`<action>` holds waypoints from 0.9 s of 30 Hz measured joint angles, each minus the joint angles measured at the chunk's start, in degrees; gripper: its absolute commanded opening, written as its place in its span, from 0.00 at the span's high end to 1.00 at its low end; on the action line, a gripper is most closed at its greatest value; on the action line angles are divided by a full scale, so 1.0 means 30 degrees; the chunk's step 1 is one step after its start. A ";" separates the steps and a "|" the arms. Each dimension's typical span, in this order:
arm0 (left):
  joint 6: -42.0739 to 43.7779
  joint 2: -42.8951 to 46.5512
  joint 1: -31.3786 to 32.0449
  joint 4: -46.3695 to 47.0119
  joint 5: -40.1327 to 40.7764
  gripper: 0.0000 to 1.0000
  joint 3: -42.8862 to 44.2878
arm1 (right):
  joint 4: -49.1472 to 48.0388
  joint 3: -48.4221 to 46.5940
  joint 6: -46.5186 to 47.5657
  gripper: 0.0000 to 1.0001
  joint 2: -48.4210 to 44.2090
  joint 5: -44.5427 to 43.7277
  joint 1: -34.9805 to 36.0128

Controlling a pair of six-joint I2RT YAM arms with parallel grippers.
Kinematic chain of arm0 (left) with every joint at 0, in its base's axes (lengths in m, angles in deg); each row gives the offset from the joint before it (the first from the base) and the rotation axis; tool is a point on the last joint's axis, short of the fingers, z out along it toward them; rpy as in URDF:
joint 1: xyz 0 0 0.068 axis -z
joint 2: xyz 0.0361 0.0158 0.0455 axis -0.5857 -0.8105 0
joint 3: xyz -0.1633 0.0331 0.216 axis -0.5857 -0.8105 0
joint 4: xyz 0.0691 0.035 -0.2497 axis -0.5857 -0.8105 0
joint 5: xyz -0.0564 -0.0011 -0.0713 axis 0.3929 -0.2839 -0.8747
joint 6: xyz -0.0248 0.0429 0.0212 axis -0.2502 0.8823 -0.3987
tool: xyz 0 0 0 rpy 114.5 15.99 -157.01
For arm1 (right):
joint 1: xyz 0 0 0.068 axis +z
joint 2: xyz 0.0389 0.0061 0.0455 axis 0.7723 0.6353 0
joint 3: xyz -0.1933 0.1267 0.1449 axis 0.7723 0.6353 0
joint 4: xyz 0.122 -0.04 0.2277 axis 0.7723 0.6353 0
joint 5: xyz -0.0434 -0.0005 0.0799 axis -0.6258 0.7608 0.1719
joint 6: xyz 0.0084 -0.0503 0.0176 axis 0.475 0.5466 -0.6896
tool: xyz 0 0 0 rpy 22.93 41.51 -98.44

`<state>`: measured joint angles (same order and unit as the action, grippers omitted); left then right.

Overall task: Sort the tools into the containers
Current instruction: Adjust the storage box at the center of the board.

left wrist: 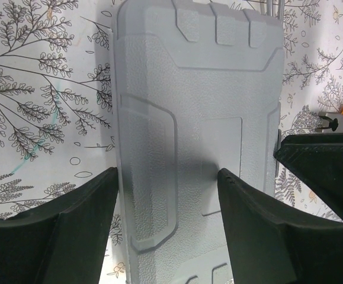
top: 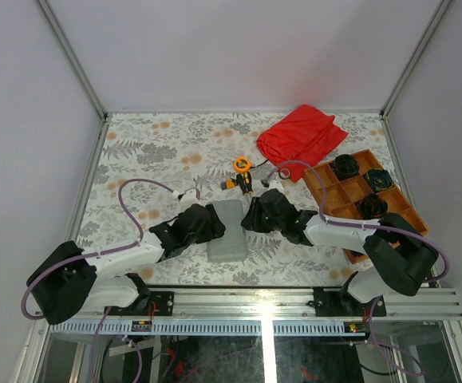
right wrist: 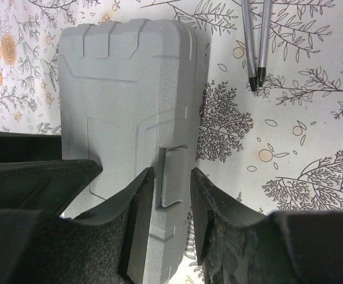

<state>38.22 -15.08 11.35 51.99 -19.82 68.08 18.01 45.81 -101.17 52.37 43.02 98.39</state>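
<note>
The containers are folded together as one closed grey case (top: 227, 230) (left wrist: 201, 106) (right wrist: 124, 100), lying flat between my grippers. My left gripper (top: 212, 221) (left wrist: 168, 174) is open over the case's left part, one finger at its left edge and the other over its lid. My right gripper (top: 251, 216) (right wrist: 172, 174) is partly open at the latch (right wrist: 175, 177) on the case's side. The tools lie behind the case: an orange tape measure (top: 242, 164), orange-handled pliers (top: 239, 183) (left wrist: 342, 116) and two screwdriver shafts (right wrist: 255, 44).
A crumpled red cloth (top: 301, 134) lies at the back right. An orange-brown divided tray (top: 326, 209) with black round parts (top: 345, 166) stands on the right, close beside my right arm. Enclosure walls ring the floral tabletop.
</note>
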 measured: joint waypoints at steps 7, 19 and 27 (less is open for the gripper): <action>0.0000 -0.0138 0.0000 0.0029 0.0022 0.37 0.0102 | -0.0240 0.0423 -0.0168 0.64 -0.0342 -0.0015 -0.0007; -0.0007 -0.0328 0.0000 0.0095 0.0066 0.39 0.0211 | -0.0350 0.0969 -0.0284 0.64 -0.0663 -0.0364 0.0000; -0.0015 -0.0386 0.0000 0.0153 0.0204 0.40 0.0211 | 0.0153 0.0459 0.0153 0.63 -0.0372 -0.0488 -0.0007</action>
<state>38.18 -16.24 11.35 52.45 -19.21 68.71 18.47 47.19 -100.71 51.26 41.56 98.37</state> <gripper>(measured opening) 0.611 0.366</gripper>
